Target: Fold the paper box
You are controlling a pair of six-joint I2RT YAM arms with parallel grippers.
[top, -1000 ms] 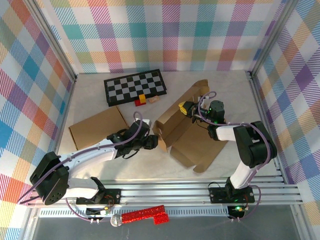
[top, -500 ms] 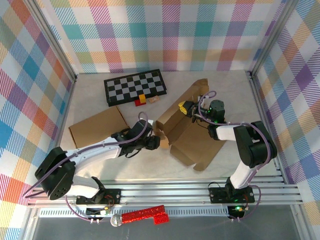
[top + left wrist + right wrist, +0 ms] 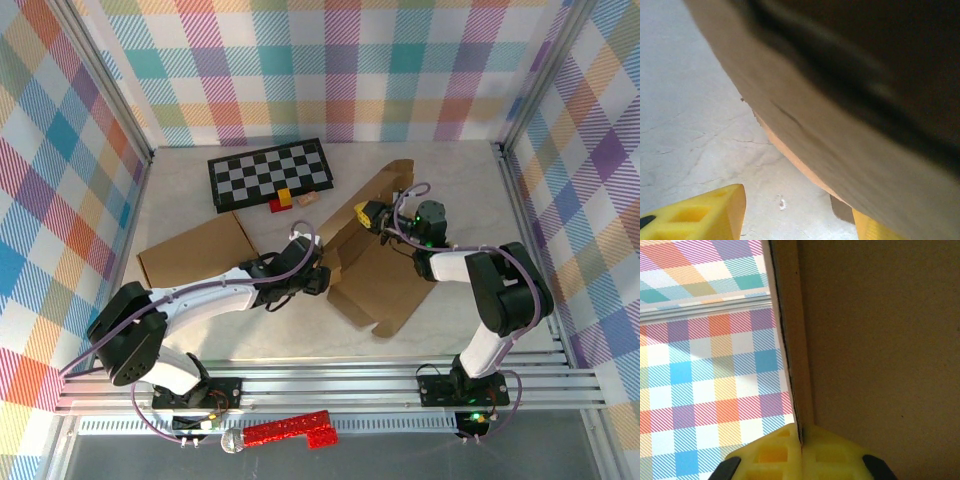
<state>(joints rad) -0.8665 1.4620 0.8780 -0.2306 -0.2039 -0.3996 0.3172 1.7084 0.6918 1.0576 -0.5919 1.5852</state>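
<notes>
Cardboard sheet (image 3: pixel 195 252) lies flat at the left. Past it the left arm (image 3: pixel 200 298) stretches low across the tabletop (image 3: pixel 180 200). Its left fingers (image 3: pixel 316 280) are spread at the near-left edge of the paper box (image 3: pixel 390 285). The box sits centre-right: plain brown, half unfolded, far flap tilted up. Over on the right, the right fingers (image 3: pixel 368 213) are pressed together, pinching that raised flap's edge.
</notes>
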